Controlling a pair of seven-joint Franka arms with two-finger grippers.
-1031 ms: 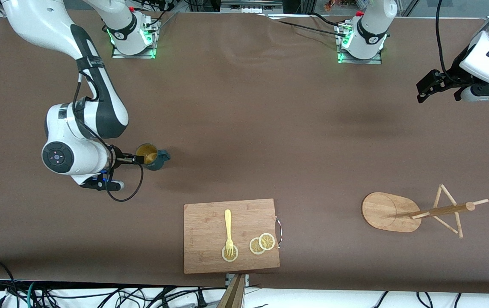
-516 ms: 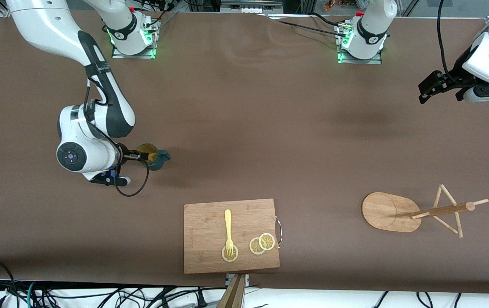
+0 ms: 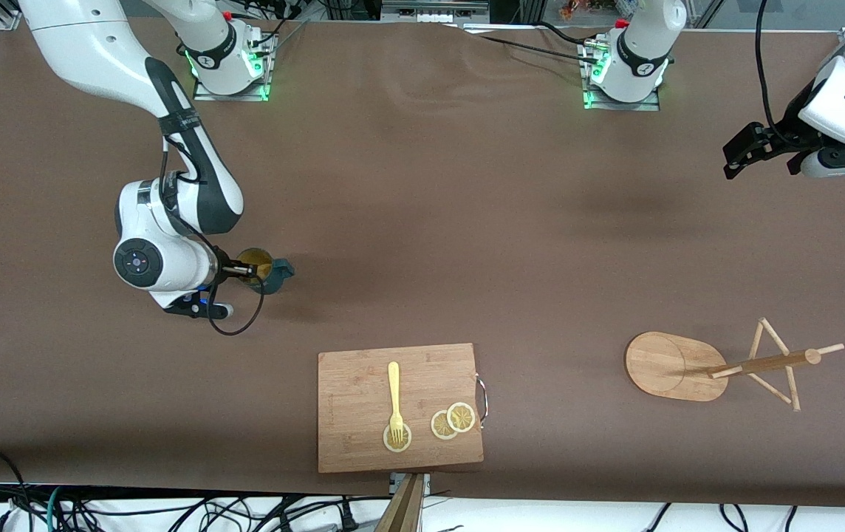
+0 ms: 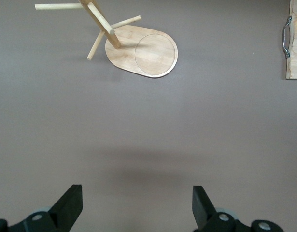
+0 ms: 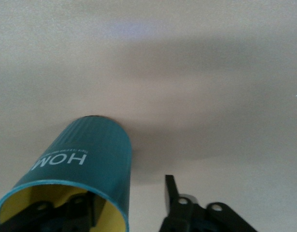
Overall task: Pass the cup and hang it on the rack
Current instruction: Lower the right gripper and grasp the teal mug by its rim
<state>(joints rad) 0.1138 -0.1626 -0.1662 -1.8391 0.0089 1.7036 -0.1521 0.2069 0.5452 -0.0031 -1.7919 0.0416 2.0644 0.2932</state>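
I see the small dark teal ribbed mug with its tan-yellow inside (image 3: 266, 269) standing on the brown table (image 3: 422, 222) at centre-left of the front view, its loop handle pointing toward the middle of the frame. My right gripper (image 3: 244, 270) is down at the mug: in the right wrist view one finger (image 5: 73, 212) sits inside the mug (image 5: 88, 159), the other (image 5: 171, 193) outside its wall. The jaws straddle the rim with a gap visible at the outer finger, so I cannot tell whether they pinch it yet.

The light bamboo mug tree with an oval base and thin angled pegs (image 3: 677, 366) stands at lower right of the front view, well apart from the mug. In the left wrist view it (image 4: 141, 50) shows near the top.

My left gripper (image 3: 744, 151) hangs over bare table at the upper right edge of the front view, waiting, its fingers (image 4: 71, 203) spread wide and holding nothing.

A rectangular wooden cutting board (image 3: 352, 399) lies at lower centre, carrying a pale yellow fork (image 3: 394, 399) and round lemon slices (image 3: 453, 421).
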